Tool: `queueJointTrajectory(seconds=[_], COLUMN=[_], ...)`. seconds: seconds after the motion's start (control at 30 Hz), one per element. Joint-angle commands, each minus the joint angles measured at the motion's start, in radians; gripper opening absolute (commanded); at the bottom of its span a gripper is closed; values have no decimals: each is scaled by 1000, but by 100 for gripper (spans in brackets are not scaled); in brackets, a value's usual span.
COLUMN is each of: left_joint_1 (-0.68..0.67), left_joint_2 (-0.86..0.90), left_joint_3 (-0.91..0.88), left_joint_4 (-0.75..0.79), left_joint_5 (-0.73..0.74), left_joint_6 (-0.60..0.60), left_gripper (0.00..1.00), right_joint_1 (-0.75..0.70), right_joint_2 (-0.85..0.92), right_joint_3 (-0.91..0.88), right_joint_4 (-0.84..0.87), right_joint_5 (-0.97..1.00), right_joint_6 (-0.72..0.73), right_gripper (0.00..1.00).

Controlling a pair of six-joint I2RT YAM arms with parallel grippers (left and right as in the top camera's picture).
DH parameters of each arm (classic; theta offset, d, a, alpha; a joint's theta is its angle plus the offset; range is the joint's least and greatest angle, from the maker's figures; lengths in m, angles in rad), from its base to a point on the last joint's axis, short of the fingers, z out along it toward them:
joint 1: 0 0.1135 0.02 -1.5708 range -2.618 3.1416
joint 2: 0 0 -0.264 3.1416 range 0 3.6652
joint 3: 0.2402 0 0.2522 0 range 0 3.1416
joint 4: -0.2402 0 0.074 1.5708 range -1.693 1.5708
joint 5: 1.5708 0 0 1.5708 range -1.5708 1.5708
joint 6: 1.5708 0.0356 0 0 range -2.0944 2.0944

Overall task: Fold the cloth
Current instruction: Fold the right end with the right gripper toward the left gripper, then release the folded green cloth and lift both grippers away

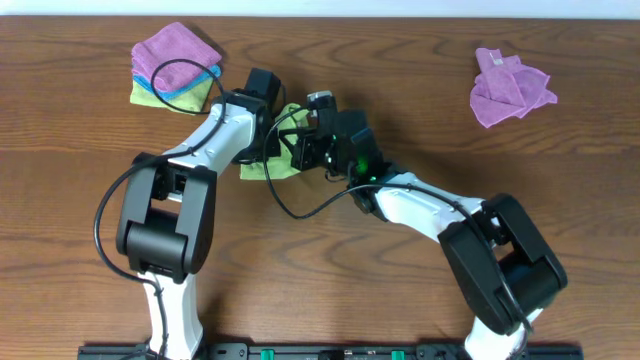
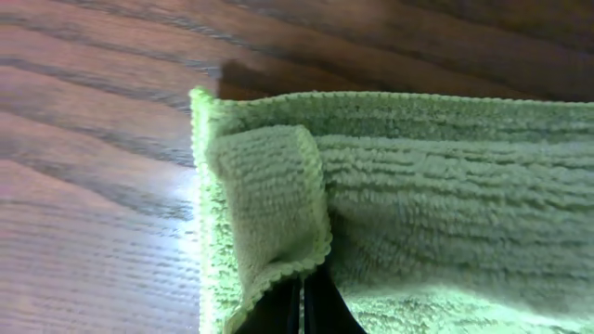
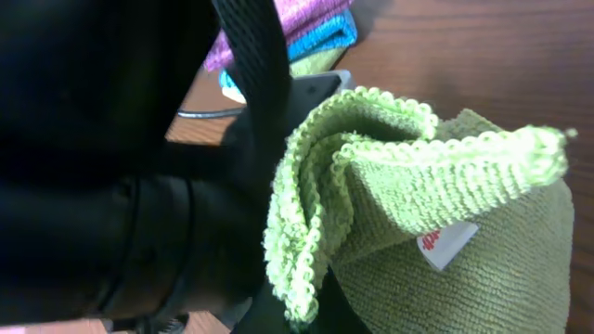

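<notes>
The light lime-green cloth (image 1: 268,168) lies bunched at the table's middle, mostly hidden under both arms. My left gripper (image 1: 277,135) is shut on a folded corner of the cloth (image 2: 269,199), its black fingers (image 2: 302,311) pinched together under the fold. My right gripper (image 1: 312,150) is shut on layered edges of the cloth (image 3: 371,158), fingers (image 3: 306,315) closed around the scalloped hem. The white-and-red tag (image 3: 445,246) shows in the right wrist view. The two grippers sit close together over the cloth.
A stack of purple, blue and yellow-green cloths (image 1: 175,65) lies at the back left, also seen in the right wrist view (image 3: 316,28). A crumpled purple cloth (image 1: 508,88) lies at the back right. The left arm's black body (image 3: 111,158) fills the right wrist view's left side.
</notes>
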Motion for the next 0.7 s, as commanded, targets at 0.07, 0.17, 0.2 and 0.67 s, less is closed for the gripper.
queueJointTrajectory(seconds=[0.07,0.17,0.2,0.67], left_joint_1=[58,91,98,213], left_joint_2=[-124,-173,-183,-220], left_joint_3=[-2,-2,-2,-2], left_joint_4=[-7,-10,-12,-57], left_joint_5=[13,14,14,16], left_joint_6=[-3,4,4,5], left_gripper=[6,6,6,5], right_joint_1=[10,14,15,81], right_joint_2=[10,10,10,18], right_joint_3=[13,13,13,143], right_joint_4=[0,0,0,-129], right_joint_5=[15,15,16,53], right_joint_6=[-25,-34,-39,-166], right_gripper=[1,1,1,1])
